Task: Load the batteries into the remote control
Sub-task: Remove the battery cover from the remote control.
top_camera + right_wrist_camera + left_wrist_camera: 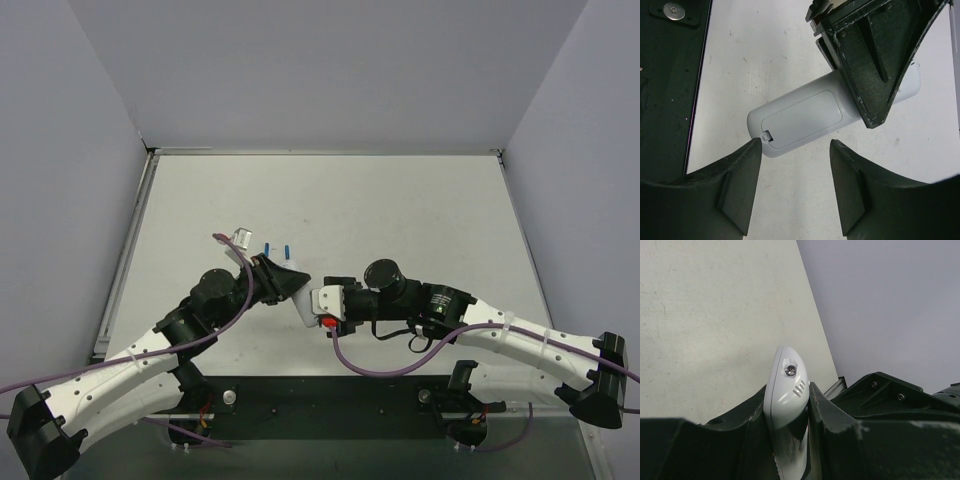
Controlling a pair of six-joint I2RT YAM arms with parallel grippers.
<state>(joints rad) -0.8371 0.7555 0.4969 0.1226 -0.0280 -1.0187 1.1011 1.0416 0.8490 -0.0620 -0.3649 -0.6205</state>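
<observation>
The white remote control is pinched edge-on between the fingers of my left gripper, which is shut on it above the table. In the right wrist view the remote control shows its plain back, with the battery cover closed and a small latch at its near end. My right gripper is open just short of that end, its left fingertip close by the latch and nothing between its fingers. Two small blue batteries lie on the table beyond the left gripper.
The white table is bounded by grey walls at the back and both sides. A dark base plate runs along the near edge, below the right gripper. Purple cables trail off both arms.
</observation>
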